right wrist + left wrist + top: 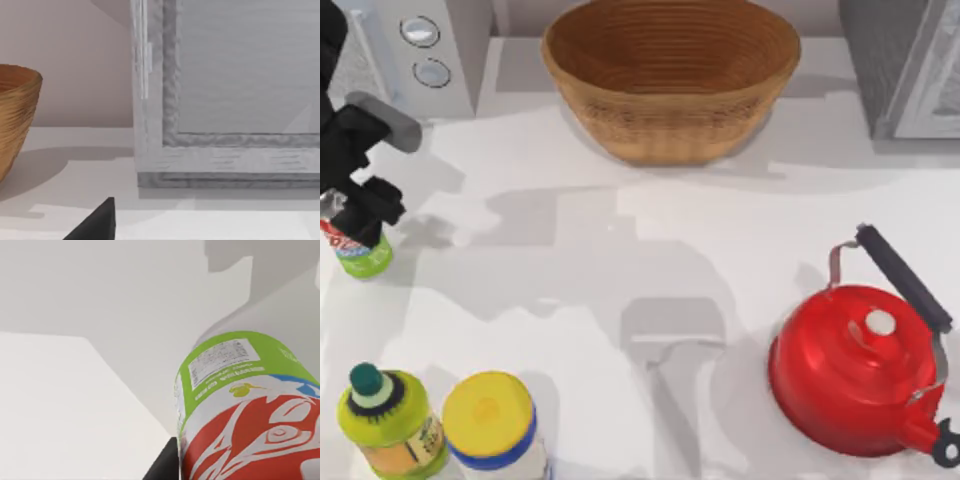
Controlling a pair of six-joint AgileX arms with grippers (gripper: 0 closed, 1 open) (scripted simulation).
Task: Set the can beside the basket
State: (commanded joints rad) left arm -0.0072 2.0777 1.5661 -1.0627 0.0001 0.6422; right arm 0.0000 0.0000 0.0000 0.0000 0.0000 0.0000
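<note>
Far at the table's left edge, the left gripper [360, 215] is clamped around the can [360, 252], which stands upright directly beneath it. Well beyond the gripper, across the table, the basket [670, 75] sits with nothing inside.

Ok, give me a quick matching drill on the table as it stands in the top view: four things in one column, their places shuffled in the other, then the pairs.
Things:
1. can
2. basket
3. red kettle
4. yellow-lidded jar

Places:
A. top middle of the table
B. bottom left, beside the green bottle
C. far left edge, under the left gripper
D. bottom right

Pairs: 1-C, 2-A, 3-D, 4-B
</note>
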